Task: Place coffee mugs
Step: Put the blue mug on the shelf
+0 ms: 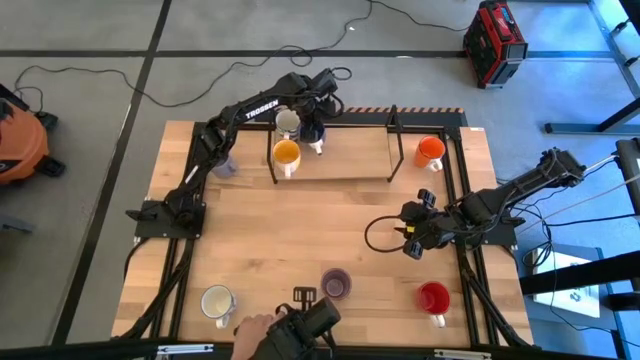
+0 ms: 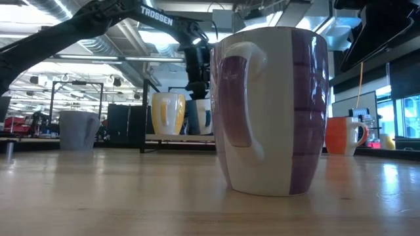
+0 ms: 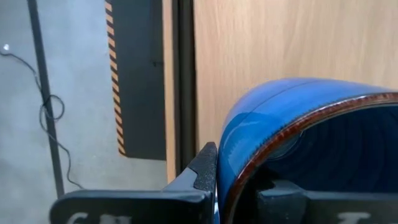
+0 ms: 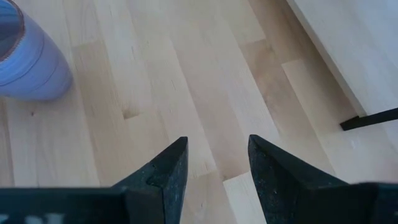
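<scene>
My left gripper (image 1: 316,128) reaches to the table's far side over a raised wooden shelf (image 1: 350,160) and is shut on the blue mug (image 3: 273,118). On the shelf beside it stand a cream mug (image 1: 287,121) and a yellow-orange mug (image 1: 286,153). The grey-lavender mug (image 1: 224,165) and the orange mug (image 1: 430,151) stand at the shelf's two ends. The white mug (image 1: 217,301), the purple mug (image 1: 336,284) and the red mug (image 1: 434,297) stand near the table's near edge. My right gripper (image 4: 217,168) is open over bare wood at the right, touching nothing. My left gripper holds the blue mug by its rim wall (image 3: 233,155). One finger (image 3: 205,171) is outside the wall and the other is inside the mug. The fingers come from above, pointing down. The mug's base rests on the shelf.
Black frame posts (image 1: 396,145) stand on the shelf. A person's hand (image 1: 255,328) holds a dark device (image 1: 312,318) at the table's near edge. The purple mug (image 2: 269,111) fills the low view. Bare wood lies in the table's middle.
</scene>
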`<state>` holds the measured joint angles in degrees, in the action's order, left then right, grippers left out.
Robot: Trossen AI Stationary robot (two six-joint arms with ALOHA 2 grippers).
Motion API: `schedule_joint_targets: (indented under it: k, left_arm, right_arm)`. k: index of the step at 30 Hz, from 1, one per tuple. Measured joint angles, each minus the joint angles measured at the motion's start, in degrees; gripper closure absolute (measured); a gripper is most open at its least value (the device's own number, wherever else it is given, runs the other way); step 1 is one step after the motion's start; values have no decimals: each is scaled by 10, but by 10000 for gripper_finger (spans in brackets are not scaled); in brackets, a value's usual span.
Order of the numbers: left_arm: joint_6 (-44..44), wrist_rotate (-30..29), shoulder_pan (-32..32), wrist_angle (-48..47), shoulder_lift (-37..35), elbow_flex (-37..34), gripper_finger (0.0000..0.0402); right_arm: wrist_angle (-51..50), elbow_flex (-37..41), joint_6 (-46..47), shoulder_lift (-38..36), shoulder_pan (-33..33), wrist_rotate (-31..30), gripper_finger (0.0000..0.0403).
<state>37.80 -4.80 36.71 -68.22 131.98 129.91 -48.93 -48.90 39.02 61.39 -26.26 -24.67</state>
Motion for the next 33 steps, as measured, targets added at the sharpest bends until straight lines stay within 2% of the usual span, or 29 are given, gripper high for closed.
schedule_joint_targets:
  k: [6,22,28,33]
  left_arm:
    - [-2,-4,0,12,1,-6,373]
    - [3,-6,0,42,1,-7,308]
    - [18,-59,-4,53,1,-7,288]
    - [19,-67,-4,54,1,-7,286]
  right_arm:
    - [4,0,0,0,0,0,249]
    - [9,0,1,0,0,1,249]
    - [9,0,0,0,0,2,249]
    - [8,0,-2,0,0,2,249]
